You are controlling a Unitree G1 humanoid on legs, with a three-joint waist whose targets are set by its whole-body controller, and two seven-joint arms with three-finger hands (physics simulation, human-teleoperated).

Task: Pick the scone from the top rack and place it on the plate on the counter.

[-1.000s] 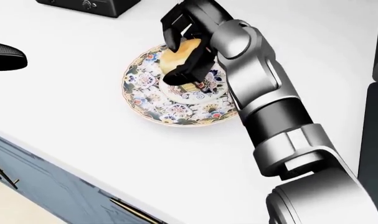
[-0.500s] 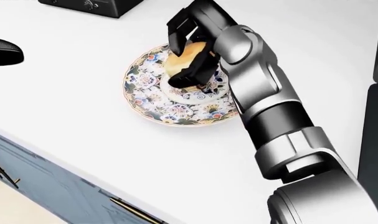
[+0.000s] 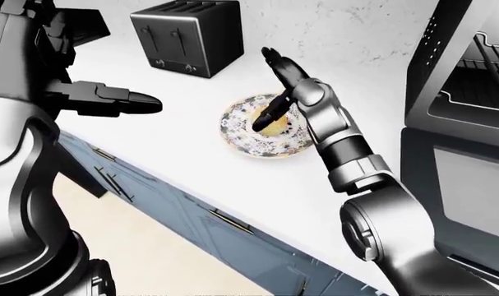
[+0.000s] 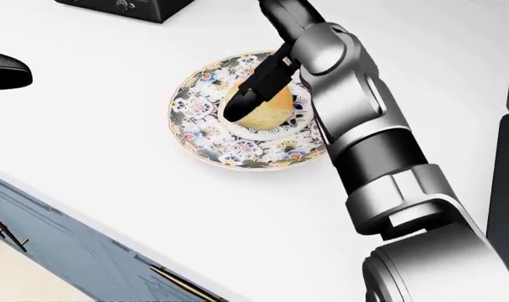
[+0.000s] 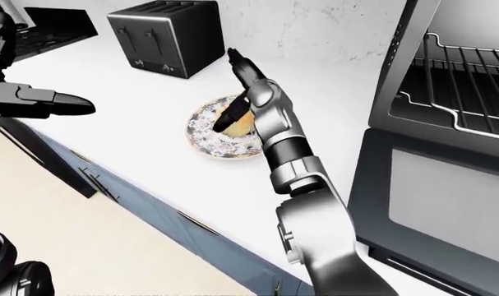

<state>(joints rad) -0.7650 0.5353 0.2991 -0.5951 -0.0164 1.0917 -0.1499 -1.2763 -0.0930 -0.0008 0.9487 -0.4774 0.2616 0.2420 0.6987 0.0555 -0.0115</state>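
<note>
On the white bench, which fills most of the head view, we see the flowered plate with the scone lying at its middle, so the pastry is already on the plate. Our right robot hand stands over it with its fingers spread apart: one dark finger slants down across the scone, the others point up and away toward the top of the view, and nothing is gripped. Our left robot hand hangs well apart from the plate at the left of the left-eye view, its fingers stretched out straight and holding nothing. A black toaster sits on the bench near the pale wall, above the plate in that view. At the right of the right-eye view an oven stands open, its wire rack showing. Below the bench edge run blue-grey cabinet fronts with slim bar handles, above a cream floor.
</note>
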